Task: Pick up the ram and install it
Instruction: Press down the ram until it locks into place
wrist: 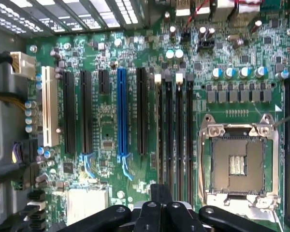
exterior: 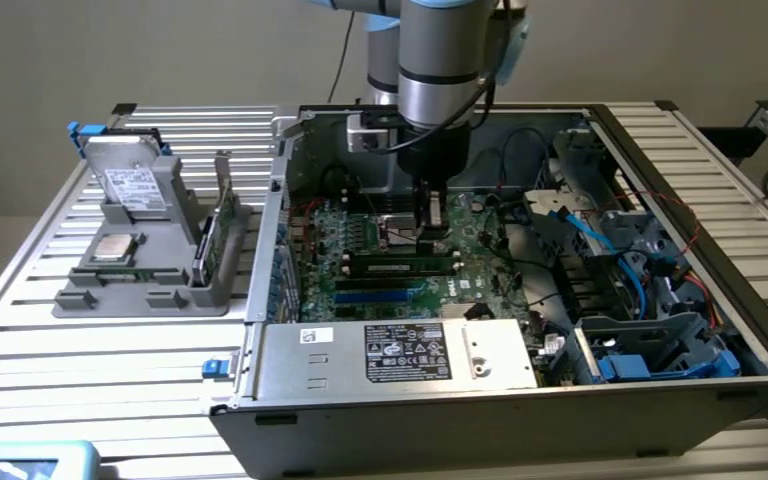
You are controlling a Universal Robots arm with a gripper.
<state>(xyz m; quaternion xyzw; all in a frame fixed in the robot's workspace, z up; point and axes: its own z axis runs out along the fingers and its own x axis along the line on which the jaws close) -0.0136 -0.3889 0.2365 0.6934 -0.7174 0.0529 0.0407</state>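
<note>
The ram [exterior: 402, 266] was a long, thin green stick with dark chips and a pale label, standing on edge in a memory slot on the motherboard [exterior: 357, 245] inside the open case [exterior: 518, 400]. The arm [exterior: 444, 60] reached straight down into the case, its gripper [exterior: 427, 240] pointing at the board; its fingers were pressed together. The ram sat directly under the gripper's tip, touching or nearly so.

1 computer case [exterior: 704, 330], 1 motherboard [wrist: 150, 53], 1 blue slot [wrist: 121, 116], 1 processor socket [wrist: 238, 164], 1 gray holder [exterior: 144, 290]
</note>
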